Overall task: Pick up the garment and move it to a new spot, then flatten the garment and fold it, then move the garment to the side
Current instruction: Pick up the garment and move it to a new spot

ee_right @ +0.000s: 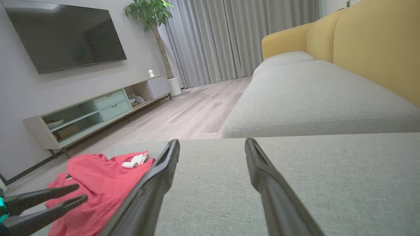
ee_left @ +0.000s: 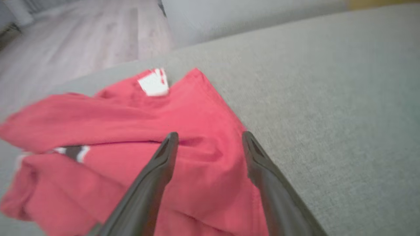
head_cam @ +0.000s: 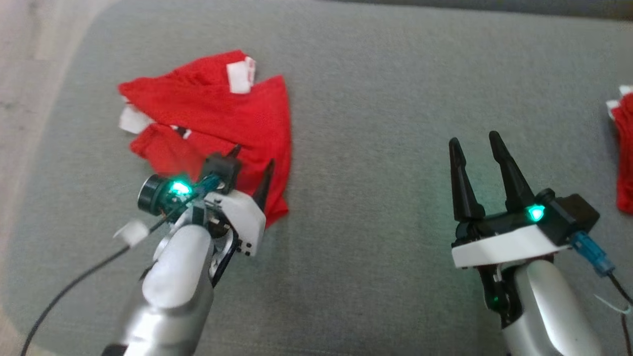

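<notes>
The garment [head_cam: 212, 118] is red cloth w/ white patches [head_cam: 240, 76] and a small dark-and-white trim. It is crumpled in loose overlapping folds, not flat. It lies on the grey cushion [head_cam: 376, 222], in the cushion's left part, near its left edge. The L gripper [head_cam: 253, 155] is over the garment's near-right part and hides a bit of it, fingers spread; if the tips touch the cloth, I cannot tell. The R gripper [head_cam: 474, 138] is over bare cushion, right of centre, also spread, holding nothing. A second red cloth [head_cam: 624, 163] is at the cushion's right edge. The garment's long axis runs diagonal, from the cushion's far-left toward near-centre; one pointed corner looks to the far side.
</notes>
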